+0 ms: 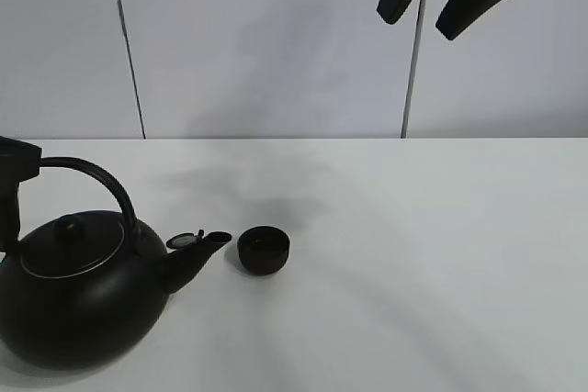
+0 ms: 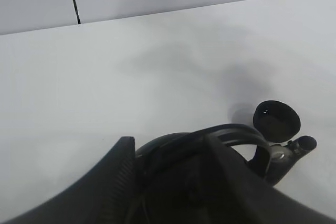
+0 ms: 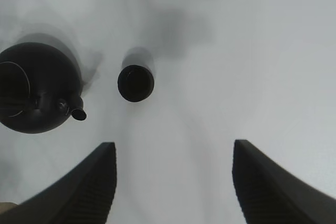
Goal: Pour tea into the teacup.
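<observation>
The left gripper (image 2: 173,182) is at the kettle (image 1: 78,296) handle near the left edge; the right gripper (image 3: 173,182) is hanging open. Draw the left gripper up and away from the handle.

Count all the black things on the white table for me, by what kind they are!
Kettle: 1
Teacup: 1
Total: 2, both black and sitting on the table.

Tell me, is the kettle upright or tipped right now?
Upright. The kettle sits flat on the table, lid on top, its spout beside the teacup.
</observation>
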`<state>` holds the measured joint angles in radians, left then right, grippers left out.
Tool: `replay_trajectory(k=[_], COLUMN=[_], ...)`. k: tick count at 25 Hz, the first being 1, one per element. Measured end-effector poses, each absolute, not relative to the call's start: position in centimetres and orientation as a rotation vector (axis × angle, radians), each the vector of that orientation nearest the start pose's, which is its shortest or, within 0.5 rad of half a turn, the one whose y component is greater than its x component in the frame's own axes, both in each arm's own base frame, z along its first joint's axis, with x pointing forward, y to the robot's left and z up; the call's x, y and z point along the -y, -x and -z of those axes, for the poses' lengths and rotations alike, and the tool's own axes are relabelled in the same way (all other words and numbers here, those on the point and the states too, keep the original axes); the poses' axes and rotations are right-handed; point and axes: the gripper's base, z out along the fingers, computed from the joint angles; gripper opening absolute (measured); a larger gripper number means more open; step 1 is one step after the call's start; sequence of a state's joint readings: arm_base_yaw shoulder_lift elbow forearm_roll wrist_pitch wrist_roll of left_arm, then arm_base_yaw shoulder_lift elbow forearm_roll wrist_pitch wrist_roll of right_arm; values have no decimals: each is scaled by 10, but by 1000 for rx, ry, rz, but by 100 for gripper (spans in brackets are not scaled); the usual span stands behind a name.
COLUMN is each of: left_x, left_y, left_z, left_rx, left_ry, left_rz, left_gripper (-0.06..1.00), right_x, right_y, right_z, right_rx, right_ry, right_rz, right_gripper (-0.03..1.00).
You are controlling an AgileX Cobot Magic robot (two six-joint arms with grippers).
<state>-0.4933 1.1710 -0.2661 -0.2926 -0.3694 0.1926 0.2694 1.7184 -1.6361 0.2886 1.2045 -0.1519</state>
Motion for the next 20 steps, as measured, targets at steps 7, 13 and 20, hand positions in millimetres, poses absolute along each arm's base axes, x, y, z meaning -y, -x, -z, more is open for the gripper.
replay_trajectory(k=[7,13,20], left_x=[84,91,115], left_y=[-175,-186,-213], left_z=[-190,-206,-265], left_rx=[-2012,-1999,-2024], left_ry=[-356,-316,-367], left_rz=[255,304,393], left_gripper=[30,30,39], right_x=[-121,-121,-121], right_y=[-344,-344,-345], right_z=[-339,-339,-339], right_rx=[-2709,-2709,-2698], right_ry=[502,502,500], right_rz=[-440,-441,-440], right_gripper=[44,44,44])
